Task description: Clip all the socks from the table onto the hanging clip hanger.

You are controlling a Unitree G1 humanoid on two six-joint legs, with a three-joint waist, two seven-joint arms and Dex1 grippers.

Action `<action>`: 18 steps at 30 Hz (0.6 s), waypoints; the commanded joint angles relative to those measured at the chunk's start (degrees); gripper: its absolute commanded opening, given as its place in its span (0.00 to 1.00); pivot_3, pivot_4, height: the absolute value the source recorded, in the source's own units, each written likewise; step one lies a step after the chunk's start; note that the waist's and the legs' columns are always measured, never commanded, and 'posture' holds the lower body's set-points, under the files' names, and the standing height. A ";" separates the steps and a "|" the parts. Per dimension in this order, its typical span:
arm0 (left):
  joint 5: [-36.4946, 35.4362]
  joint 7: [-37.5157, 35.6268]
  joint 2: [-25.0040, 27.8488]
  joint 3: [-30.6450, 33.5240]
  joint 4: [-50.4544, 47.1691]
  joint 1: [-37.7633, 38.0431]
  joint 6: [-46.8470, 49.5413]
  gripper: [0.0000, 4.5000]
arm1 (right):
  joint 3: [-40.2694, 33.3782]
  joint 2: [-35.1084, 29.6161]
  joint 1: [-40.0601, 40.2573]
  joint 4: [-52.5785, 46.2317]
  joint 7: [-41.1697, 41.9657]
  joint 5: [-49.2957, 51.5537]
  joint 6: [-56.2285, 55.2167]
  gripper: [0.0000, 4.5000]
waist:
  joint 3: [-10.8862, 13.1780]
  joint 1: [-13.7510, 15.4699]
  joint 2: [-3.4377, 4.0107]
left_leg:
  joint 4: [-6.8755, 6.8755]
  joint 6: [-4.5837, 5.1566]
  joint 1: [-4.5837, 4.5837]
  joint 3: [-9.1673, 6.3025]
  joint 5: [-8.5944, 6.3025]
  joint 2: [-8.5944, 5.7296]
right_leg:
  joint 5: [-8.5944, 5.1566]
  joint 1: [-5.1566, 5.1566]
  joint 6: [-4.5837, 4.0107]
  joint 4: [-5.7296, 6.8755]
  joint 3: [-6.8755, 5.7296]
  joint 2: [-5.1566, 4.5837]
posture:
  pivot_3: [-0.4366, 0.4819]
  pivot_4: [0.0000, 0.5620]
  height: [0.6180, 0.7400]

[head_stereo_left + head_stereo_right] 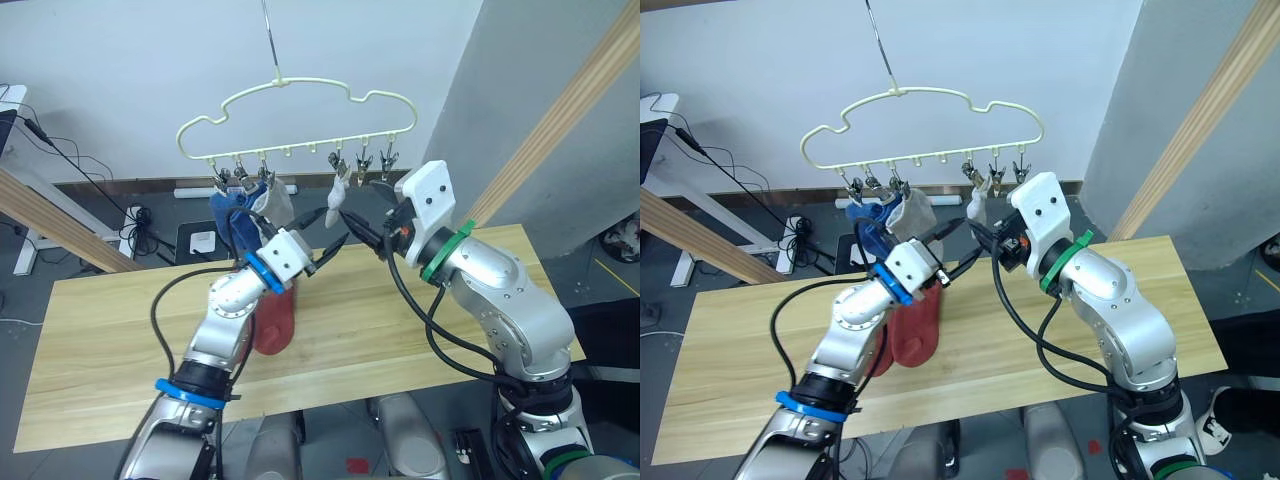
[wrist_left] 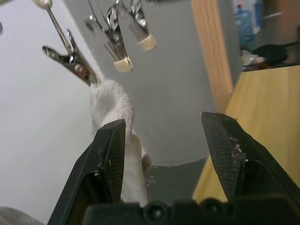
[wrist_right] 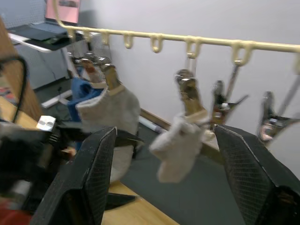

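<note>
The pale clip hanger [image 1: 300, 100] hangs above the table's [image 1: 120, 330] far edge. A blue sock [image 1: 228, 218] and a light grey sock [image 1: 272, 200] hang from its left clips. A smaller light grey sock [image 1: 338, 192] hangs from a middle clip [image 2: 70, 61]. My left gripper [image 1: 332, 228] is open just below this sock [image 2: 115, 105], which brushes one finger [image 2: 110, 159]. My right gripper [image 1: 362, 203] is open right beside the same sock [image 3: 180, 143]. Two rust-red socks lie on the table, partly hidden by my left arm.
Thick wooden poles [image 1: 560, 120] slant up at both sides of the table. Two bare clips [image 1: 375, 160] hang on the hanger's right end. Cables and a power strip [image 1: 135, 225] lie on the floor behind the table.
</note>
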 commanded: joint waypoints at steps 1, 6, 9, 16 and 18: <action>-6.73 -5.94 4.30 2.47 -7.72 0.89 6.79 0.62 | 0.21 0.58 0.53 -2.10 -1.46 -1.09 -2.23 0.77 | 0.00 0.02 0.00 | 0.00 0.00 0.01 -0.01 0.00 0.02 | 0.00 0.00 0.00 0.01 -0.01 0.02 | 0.19 0.56 0.95; -11.76 -7.36 8.99 6.22 -12.78 -1.41 16.78 0.62 | 0.93 3.74 0.57 0.70 -4.28 -2.71 -4.29 0.77 | 0.00 0.16 0.00 | 0.00 0.00 0.02 -0.02 0.00 0.01 | 0.00 0.02 0.00 0.00 0.00 0.03 | 0.21 0.56 0.95; -12.61 -7.07 9.72 7.40 -14.67 -2.29 19.70 0.63 | 0.82 5.70 0.23 2.34 -5.91 -3.46 -5.11 0.64 | 0.00 0.23 0.00 | 0.00 0.00 0.02 -0.03 0.00 0.00 | 0.00 0.02 0.00 0.00 -0.01 0.03 | 0.22 0.56 0.95; -12.92 -6.68 9.26 8.29 -16.14 -3.60 22.83 0.63 | 0.63 7.70 -1.14 5.68 -8.08 -5.23 -5.52 0.34 | 0.00 0.27 0.00 | -0.02 0.00 0.01 -0.01 0.00 0.00 | 0.00 0.00 0.00 -0.05 0.01 0.02 | 0.22 0.55 0.95; -12.70 -6.55 9.10 8.20 -16.06 -3.96 22.85 0.63 | 0.61 8.33 -1.91 7.13 -8.80 -5.67 -5.67 0.34 | 0.00 0.28 0.00 | -0.02 0.00 0.01 -0.02 0.00 0.01 | 0.00 0.00 0.00 -0.03 0.01 0.02 | 0.22 0.55 0.95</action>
